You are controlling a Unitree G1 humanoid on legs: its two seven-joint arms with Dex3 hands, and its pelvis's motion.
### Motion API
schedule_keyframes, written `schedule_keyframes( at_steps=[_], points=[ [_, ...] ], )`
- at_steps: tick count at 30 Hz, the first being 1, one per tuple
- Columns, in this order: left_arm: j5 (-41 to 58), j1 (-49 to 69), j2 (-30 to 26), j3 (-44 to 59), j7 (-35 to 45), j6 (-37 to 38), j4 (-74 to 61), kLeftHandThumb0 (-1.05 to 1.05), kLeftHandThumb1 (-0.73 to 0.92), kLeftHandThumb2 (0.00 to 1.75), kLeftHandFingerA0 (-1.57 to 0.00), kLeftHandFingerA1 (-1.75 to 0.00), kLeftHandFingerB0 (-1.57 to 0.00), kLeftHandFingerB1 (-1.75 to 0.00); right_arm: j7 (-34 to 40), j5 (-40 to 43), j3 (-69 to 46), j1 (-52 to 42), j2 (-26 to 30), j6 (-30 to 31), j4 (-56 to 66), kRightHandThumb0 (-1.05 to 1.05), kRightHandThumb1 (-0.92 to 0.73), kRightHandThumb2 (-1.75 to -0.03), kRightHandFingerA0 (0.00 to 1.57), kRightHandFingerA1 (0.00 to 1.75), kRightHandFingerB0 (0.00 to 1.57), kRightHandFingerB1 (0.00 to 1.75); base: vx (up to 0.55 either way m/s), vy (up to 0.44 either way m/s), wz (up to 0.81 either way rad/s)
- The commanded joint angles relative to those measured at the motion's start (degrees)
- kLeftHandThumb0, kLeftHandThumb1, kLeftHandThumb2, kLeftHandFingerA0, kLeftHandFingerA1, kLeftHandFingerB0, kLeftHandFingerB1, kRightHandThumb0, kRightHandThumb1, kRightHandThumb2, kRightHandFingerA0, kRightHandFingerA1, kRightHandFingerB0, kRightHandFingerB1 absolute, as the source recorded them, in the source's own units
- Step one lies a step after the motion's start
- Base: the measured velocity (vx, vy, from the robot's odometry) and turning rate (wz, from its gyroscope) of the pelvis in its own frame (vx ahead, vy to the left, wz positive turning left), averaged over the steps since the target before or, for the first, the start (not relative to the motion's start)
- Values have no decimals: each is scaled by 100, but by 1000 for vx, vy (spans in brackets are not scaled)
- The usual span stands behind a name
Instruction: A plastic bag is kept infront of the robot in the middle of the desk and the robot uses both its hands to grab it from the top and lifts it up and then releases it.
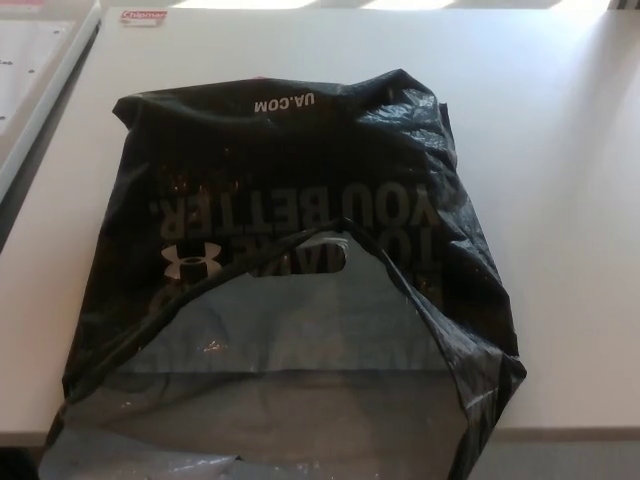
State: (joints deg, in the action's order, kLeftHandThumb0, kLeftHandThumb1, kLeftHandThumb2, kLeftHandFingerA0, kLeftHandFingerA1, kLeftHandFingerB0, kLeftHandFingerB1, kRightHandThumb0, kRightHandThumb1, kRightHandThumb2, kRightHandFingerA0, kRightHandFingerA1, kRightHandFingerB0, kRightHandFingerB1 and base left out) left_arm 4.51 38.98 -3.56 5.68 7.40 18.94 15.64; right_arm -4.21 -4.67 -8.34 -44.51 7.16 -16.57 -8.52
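Head view: a black plastic bag (300, 260) lies on the white desk (570, 200), filling the middle of the picture, its open mouth toward the near edge of the desk and gaping to show a grey inside. White lettering and a logo show upside down on its upper face. Neither robot hand is in view, so their state cannot be told, nor how the bag lies to them. Beyond the bag's far left corner sits a small label (142, 17).
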Motion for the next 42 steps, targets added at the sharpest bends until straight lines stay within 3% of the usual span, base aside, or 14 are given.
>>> schedule_keyframes(
  at_steps=[1,8,9,12,13,16,17,18,19,20,21,39,41,42],
  points=[
    [1916,1163,325,508,893,2573,-1912,-16,48,94,-31,-56,-10,-48,254,410,-658,-1487,-357,-2554,2284,-39,-47,-65,27,38,14,34,0,0,0],
    [1582,1183,368,665,749,3156,-2004,-26,46,93,-29,-55,-10,-47,226,450,-736,-1736,-565,-2610,2851,-44,-57,-59,41,35,10,24,0,0,0],
    [1676,1165,335,678,806,3195,-2083,-26,46,93,-26,-54,-10,-47,217,374,-834,-1731,-511,-2497,3051,-50,-45,-73,79,99,3,30,0,0,0],
    [1764,1039,233,773,885,3417,-2137,-32,65,60,-36,-36,-23,-30,192,268,-1091,-1600,-367,-2307,3368,-44,-56,-58,79,83,9,22,0,0,0],
    [1774,969,139,913,842,3457,-2296,-37,65,60,-36,-35,-22,-30,278,124,-1318,-1355,-276,-2095,3603,-54,-50,-64,73,149,10,17,0,0,0],
    [1947,827,-49,1098,924,3460,-2481,-44,66,61,-32,-34,-21,-30,302,63,-1532,-983,-141,-1731,3887,-49,-44,-71,57,101,5,21,0,0,0],
    [1959,589,-231,1344,843,3293,-2655,-59,54,81,-30,-46,-15,-40,317,138,-1659,-415,94,-1475,3898,-49,-41,-75,28,47,2,23,0,0,0],
    [1997,454,-302,1412,868,3327,-2658,-49,67,60,-36,-37,-21,-31,389,26,-1732,-175,153,-1459,3828,-50,-53,-56,41,111,7,25,0,0,0],
    [1986,119,-466,1576,854,3404,-2642,-43,62,60,-42,-38,-23,-31,456,-106,-1826,271,301,-1166,3769,-64,-40,-74,68,125,4,23,0,0,0],
    [1907,-100,-567,1711,787,3403,-2653,-43,62,60,-42,-38,-23,-31,401,-48,-1836,498,418,-770,3832,-64,-40,-74,68,125,4,23,0,0,0],
    [1887,-314,-661,1819,786,3457,-2623,-41,60,59,-39,-38,-24,-32,120,361,-1787,586,606,-428,3919,-52,-51,-58,12,39,5,19,0,0,0],
    [1277,-1630,-1395,2619,819,2816,-1698,-20,32,82,-28,-55,-16,-49,-591,-402,-1064,2692,1671,1277,3387,-56,-37,-76,7,47,0,24,0,0,0],
    [1333,-1715,-1460,2581,891,2851,-1470,-18,31,82,-31,-56,-19,-51,-659,-625,-949,2801,1855,1408,3330,-57,-55,-57,22,39,0,26,0,0,0],
    [1390,-1759,-1468,2551,929,2880,-1371,-17,33,84,-32,-56,-21,-52,-647,-711,-903,2847,1913,1383,3282,-54,-53,-58,57,81,4,23,0,0,0]
  ],
)
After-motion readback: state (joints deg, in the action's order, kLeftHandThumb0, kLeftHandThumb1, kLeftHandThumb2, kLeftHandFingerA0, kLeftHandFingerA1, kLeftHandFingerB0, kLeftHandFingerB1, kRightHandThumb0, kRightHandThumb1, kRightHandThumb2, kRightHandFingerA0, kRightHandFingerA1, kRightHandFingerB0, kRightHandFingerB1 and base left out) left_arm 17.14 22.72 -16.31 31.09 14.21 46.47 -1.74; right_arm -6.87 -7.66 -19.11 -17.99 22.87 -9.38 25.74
